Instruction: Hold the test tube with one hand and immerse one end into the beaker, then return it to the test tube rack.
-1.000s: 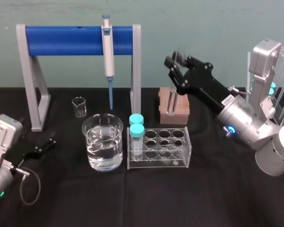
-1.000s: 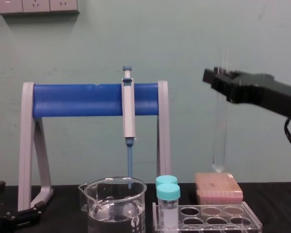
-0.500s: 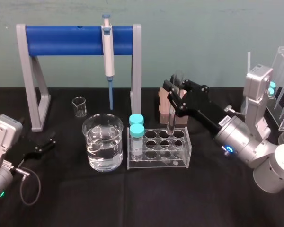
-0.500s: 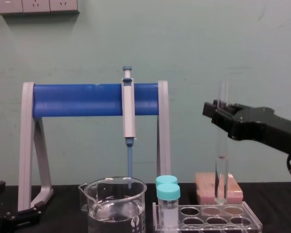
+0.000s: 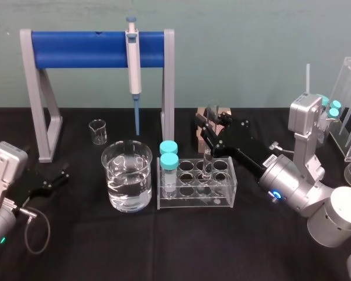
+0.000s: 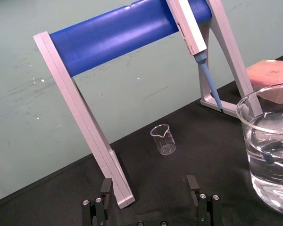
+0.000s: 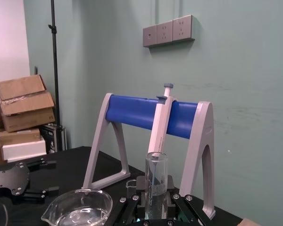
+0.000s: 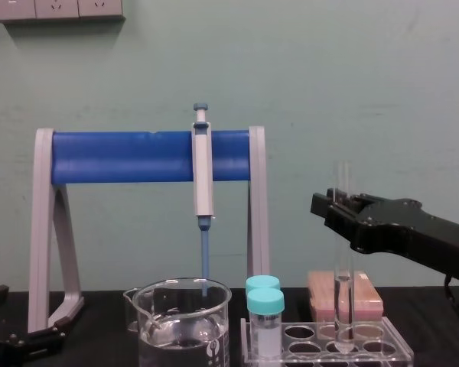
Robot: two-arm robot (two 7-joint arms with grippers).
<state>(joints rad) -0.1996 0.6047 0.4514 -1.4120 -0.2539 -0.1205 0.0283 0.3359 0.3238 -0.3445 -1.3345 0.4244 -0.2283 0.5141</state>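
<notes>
Chest view, black counter (image 5: 164, 246), teal wall (image 8: 382, 76), right end effector (image 8: 338, 208) pinching test tube (image 8: 343, 267) in rack (image 8: 382, 350), left end effector (image 6: 149, 187) spread.

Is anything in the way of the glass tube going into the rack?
Nothing visible is. The right pincer holds the test tube upright, its round end already inside a test tube rack hole; the teal-capped tubes stand apart at the rack's left end.

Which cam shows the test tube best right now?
Chest view: the test tube stands upright in side profile, its rounded end in the test tube rack, the right gripper clamping its upper part. Head view foreshortens it behind the gripper; right wrist view catches its open top.
</notes>
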